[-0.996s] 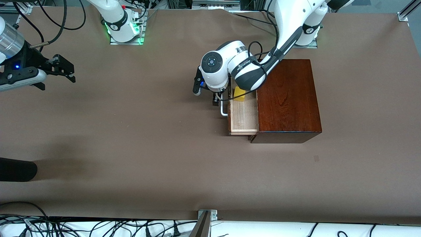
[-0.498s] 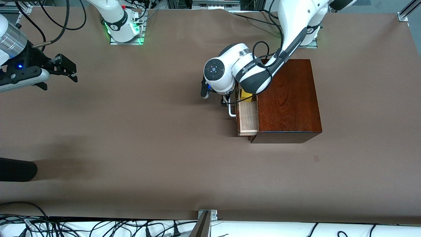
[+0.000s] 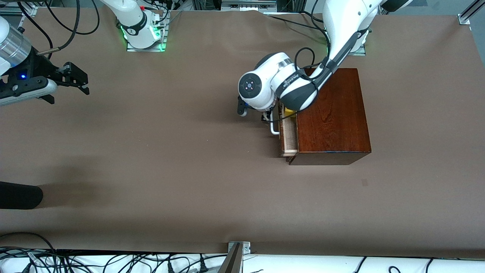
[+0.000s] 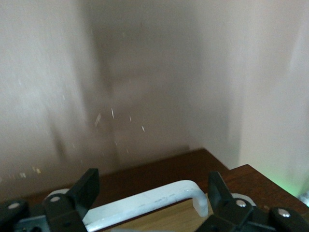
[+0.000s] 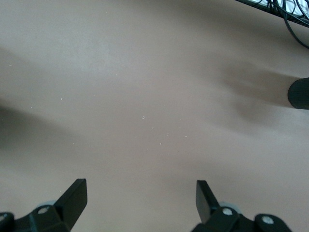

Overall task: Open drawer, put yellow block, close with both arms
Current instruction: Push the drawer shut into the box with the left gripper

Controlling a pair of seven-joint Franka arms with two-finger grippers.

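Observation:
The drawer [image 3: 288, 139] sticks out only a little from the dark reddish-brown box [image 3: 333, 113], showing a narrow strip of pale tray. A sliver of the yellow block [image 3: 290, 111] shows in the tray, mostly hidden under the left arm's wrist. My left gripper [image 3: 266, 116] is at the drawer front, open, with its fingers [image 4: 89, 182] spread to either end of the white handle [image 4: 154, 200], which lies between them. My right gripper [image 3: 75, 80] waits open above bare table at the right arm's end, and the right gripper [image 5: 140, 193] has nothing between its fingers.
A black rounded object [image 3: 19, 195] reaches in at the right arm's end of the table, nearer the front camera, and the black object [image 5: 299, 93] shows in the right wrist view too. Cables and a metal bracket [image 3: 238, 248] line the near edge.
The left arm has moved toward the box with the drawer, which slid in. Much less tray and yellow block shows. The right arm has barely moved.

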